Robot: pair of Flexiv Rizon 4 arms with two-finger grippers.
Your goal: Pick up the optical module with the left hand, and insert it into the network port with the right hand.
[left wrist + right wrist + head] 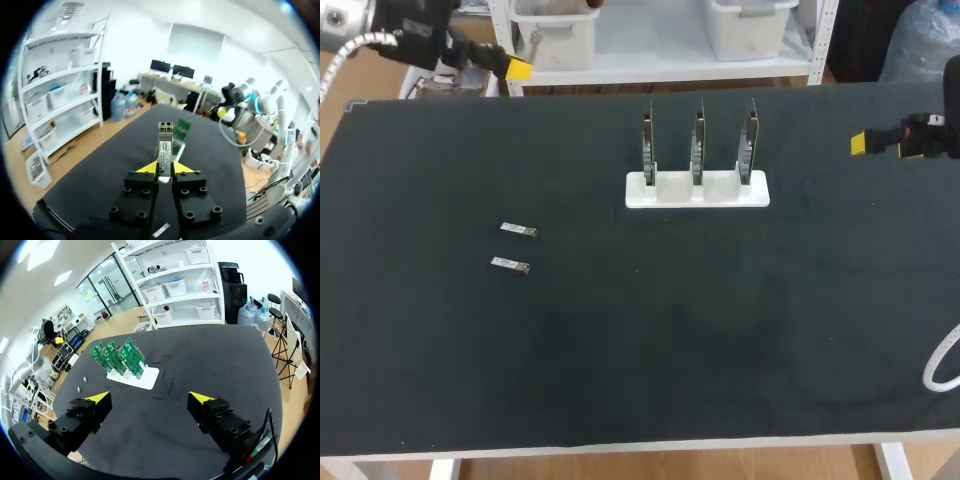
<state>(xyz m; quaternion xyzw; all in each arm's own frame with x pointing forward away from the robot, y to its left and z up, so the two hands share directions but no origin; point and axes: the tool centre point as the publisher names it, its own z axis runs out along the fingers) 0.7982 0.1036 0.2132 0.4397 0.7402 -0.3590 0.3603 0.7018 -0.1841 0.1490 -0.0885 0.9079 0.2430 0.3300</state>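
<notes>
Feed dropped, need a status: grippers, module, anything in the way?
Left gripper shut on optical module. Right gripper open, empty. Three circuit boards upright in white stand. Two more modules lie on table, apart from stand.

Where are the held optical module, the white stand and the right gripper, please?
optical module [165,147]: left wrist view, on its labelled face.
white stand [676,193]: head view, on its bare base.
right gripper [150,398]: right wrist view, midway between its fingertips.
</notes>
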